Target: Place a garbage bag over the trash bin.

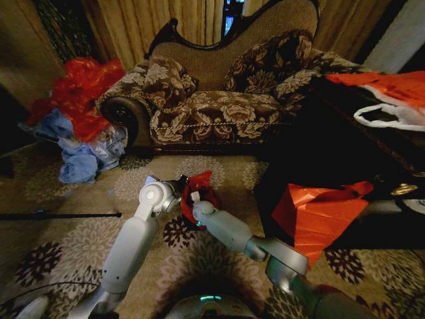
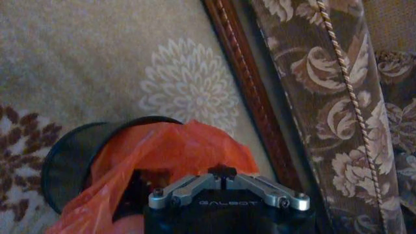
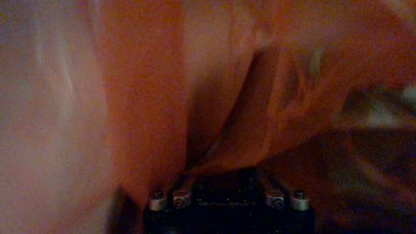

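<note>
The garbage bag (image 1: 200,185), thin shiny red plastic, is bunched over the small black trash bin on the carpet in front of me. In the left wrist view the bag (image 2: 175,151) hangs into and over the bin (image 2: 68,156), whose black rim and wall show on one side. My left gripper (image 1: 180,189) is at the bin's left edge, and its fingers (image 2: 223,171) are shut on the bag's film. My right gripper (image 1: 194,205) reaches into the bag from the near side. In its own view red plastic (image 3: 215,73) surrounds the right gripper (image 3: 224,170).
A floral sofa (image 1: 219,106) stands just behind the bin, its wooden base (image 2: 247,87) close by. A heap of red and blue bags (image 1: 80,113) lies far left. A red-orange sheet (image 1: 319,212) leans on a dark table (image 1: 319,153) to the right. A black rod (image 1: 60,214) lies on the carpet.
</note>
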Available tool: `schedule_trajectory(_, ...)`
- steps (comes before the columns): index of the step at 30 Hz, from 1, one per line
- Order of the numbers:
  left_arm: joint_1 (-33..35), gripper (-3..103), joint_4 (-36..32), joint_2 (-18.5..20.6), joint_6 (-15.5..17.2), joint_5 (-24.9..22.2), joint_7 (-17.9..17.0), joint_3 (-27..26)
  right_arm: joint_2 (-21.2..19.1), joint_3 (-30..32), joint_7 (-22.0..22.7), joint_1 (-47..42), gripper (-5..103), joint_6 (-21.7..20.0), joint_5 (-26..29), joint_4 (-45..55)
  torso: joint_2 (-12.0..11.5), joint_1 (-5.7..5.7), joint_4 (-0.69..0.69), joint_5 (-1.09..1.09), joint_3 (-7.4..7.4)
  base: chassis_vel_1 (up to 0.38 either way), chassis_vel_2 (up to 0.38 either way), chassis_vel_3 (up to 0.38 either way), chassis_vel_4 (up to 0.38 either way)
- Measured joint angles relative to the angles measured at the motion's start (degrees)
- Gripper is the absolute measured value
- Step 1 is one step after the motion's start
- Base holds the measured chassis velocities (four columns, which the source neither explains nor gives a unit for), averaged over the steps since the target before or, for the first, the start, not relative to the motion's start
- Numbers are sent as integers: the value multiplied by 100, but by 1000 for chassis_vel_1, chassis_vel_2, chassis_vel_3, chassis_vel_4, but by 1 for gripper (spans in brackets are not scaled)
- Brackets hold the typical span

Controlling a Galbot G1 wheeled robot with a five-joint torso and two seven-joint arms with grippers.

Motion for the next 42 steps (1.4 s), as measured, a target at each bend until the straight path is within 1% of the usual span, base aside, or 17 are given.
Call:
schedule_trajectory(2,49,0,-73,27,-11,3,4,-16,-125,-126,250,91,44,-35,179,252,0,0,0,0,0,0,0,0,0)
schedule_trajectory(3,49,0,-73,27,-11,3,4,-16,-125,-126,250,91,44,-35,179,252,0,0,0,0,0,0,0,0,0)
schedule_trajectory(6,145,0,-148,45,-16,17,4,-97,-350,-321,712,183,61,-74,633,775,0,-1,-1,0,-1,0,0,0,0)
schedule_trajectory(7,175,0,-168,49,-17,34,15,-135,-403,-351,865,201,61,-84,779,920,0,-1,-1,0,-1,0,0,0,0)
schedule_trajectory(8,175,0,-168,49,-17,34,15,-135,-403,-351,865,201,61,-84,779,920,0,-1,-1,0,-1,0,0,0,0)
schedule_trajectory(10,242,0,-214,74,-17,66,74,-232,-508,-371,1158,223,72,-91,1044,1207,0,-1,0,0,-1,0,0,0,0)
schedule_trajectory(11,242,0,-214,74,-17,66,74,-232,-508,-371,1158,223,72,-91,1044,1207,0,-1,0,0,-1,0,0,0,0)
schedule_trajectory(14,308,0,-261,113,-17,84,127,-360,-706,-430,1419,237,88,-91,1292,1627,0,-1,-1,0,-1,0,0,0,0)
schedule_trajectory(15,308,0,-261,113,-17,84,127,-360,-706,-430,1419,237,88,-91,1292,1627,0,-1,-1,0,-1,0,0,0,0)
schedule_trajectory(16,329,0,-280,126,-18,103,156,-410,-787,-474,1526,239,93,-85,1358,1793,0,-1,-1,0,-1,0,0,0,0)
schedule_trajectory(17,336,0,-289,131,-21,110,172,-433,-829,-495,1593,239,93,-74,1389,1881,0,-1,-2,0,-1,0,0,0,0)
schedule_trajectory(18,351,0,-315,142,-39,123,204,-499,-920,-528,1745,234,99,-56,1462,2079,0,-1,-1,0,-1,0,0,0,0)
schedule_trajectory(25,409,0,-390,144,-134,174,267,-629,-1126,-567,2013,183,100,-8,1593,2580,0,-1,-1,1,-1,0,0,0,0)
schedule_trajectory(28,507,0,-410,135,-169,218,409,-713,-1221,-525,2248,137,100,22,1652,2864,0,-1,0,1,-1,0,0,0,0)
schedule_trajectory(30,520,0,-410,132,-170,220,428,-722,-1243,-516,2274,127,100,31,1676,2908,0,-1,0,0,-1,0,0,0,0)
schedule_trajectory(34,576,0,-320,101,-168,273,572,-785,-1361,-308,2380,13,100,57,1772,3146,0,-1,-1,1,-1,0,0,0,0)
schedule_trajectory(42,578,0,-101,8,-165,422,818,-837,-1767,158,2423,-292,100,80,1708,3773,0,-1,-1,1,-1,0,0,0,0)
